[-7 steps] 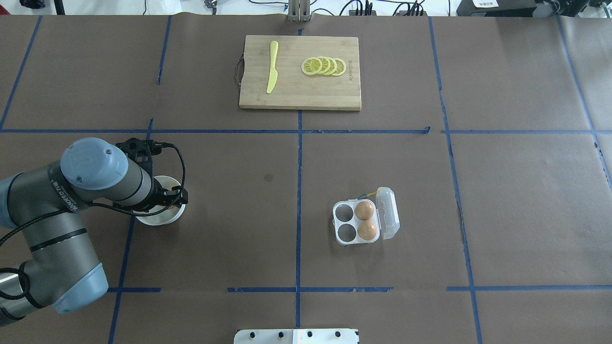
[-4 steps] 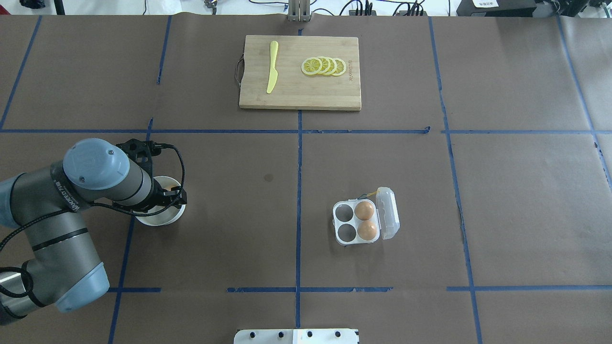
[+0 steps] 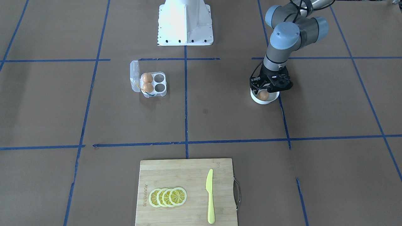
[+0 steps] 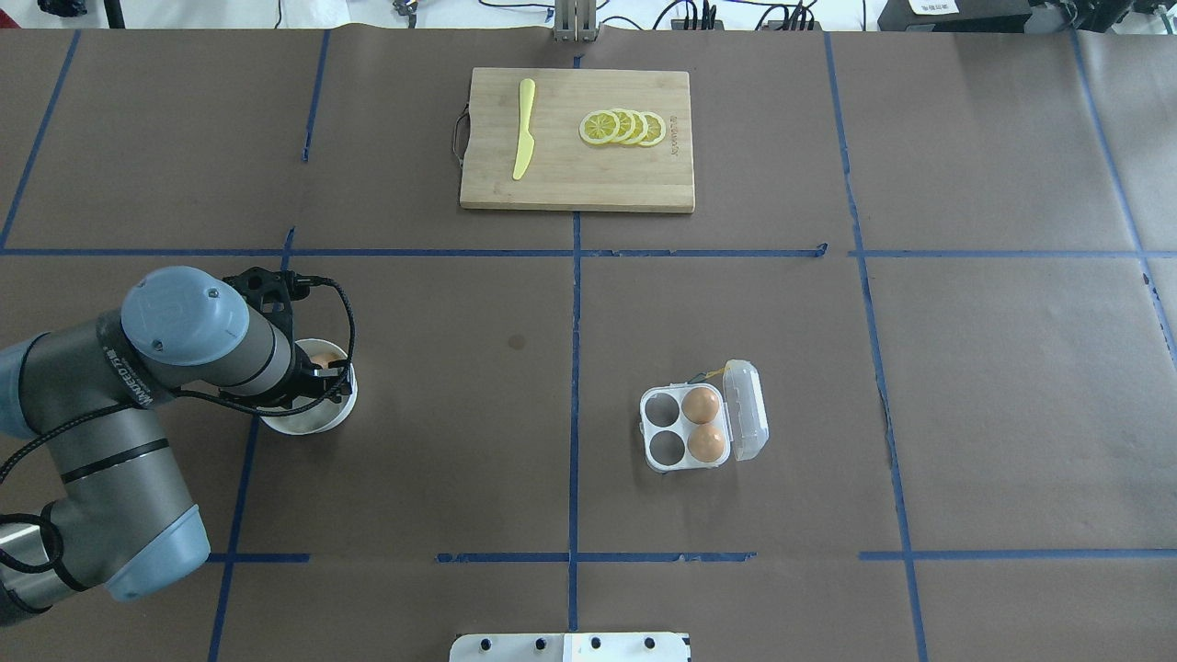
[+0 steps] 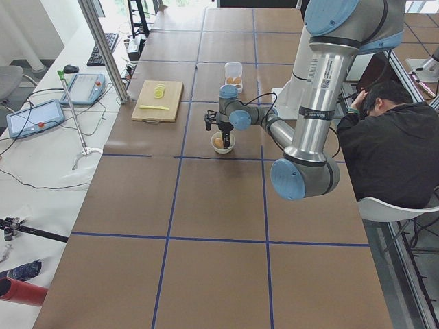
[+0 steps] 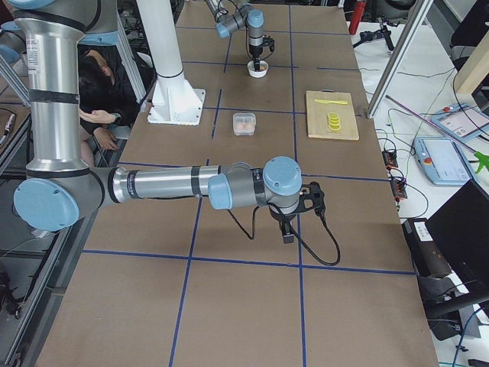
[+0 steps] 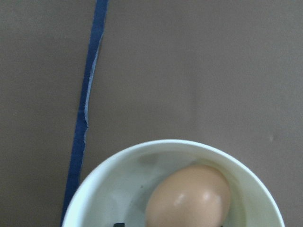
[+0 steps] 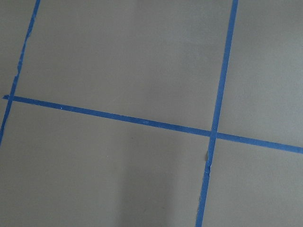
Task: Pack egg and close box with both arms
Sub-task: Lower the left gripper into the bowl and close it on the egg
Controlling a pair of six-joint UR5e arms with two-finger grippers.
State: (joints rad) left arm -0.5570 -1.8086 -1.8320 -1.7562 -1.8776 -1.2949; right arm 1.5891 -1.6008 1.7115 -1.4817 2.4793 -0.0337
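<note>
1. I am seeing the left gripper [image 3: 267, 89] hanging low over the white bowl [image 7: 118, 161]; its claw is spread, though I cannot tell whether it is starting to close.
2. The egg [image 7: 188, 196] is lying inside that bowl.
3. In the overhead view, the box [image 4: 678, 426] is sitting well apart at the bowl's 3 o'clock, its lid [image 4: 747, 410] open and two eggs [image 4: 702, 405] filling its 3 o'clock cells.
4. The right gripper [image 6: 289, 229] is hovering over the table [image 8: 118, 56]; I cannot tell its claw state.

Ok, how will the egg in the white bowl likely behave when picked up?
The egg looks smooth and glossy, so probably slippery. Its rounded shape would likely roll inside the curved bowl if nudged. Eggshell: probably cracks if squeezed.
</note>
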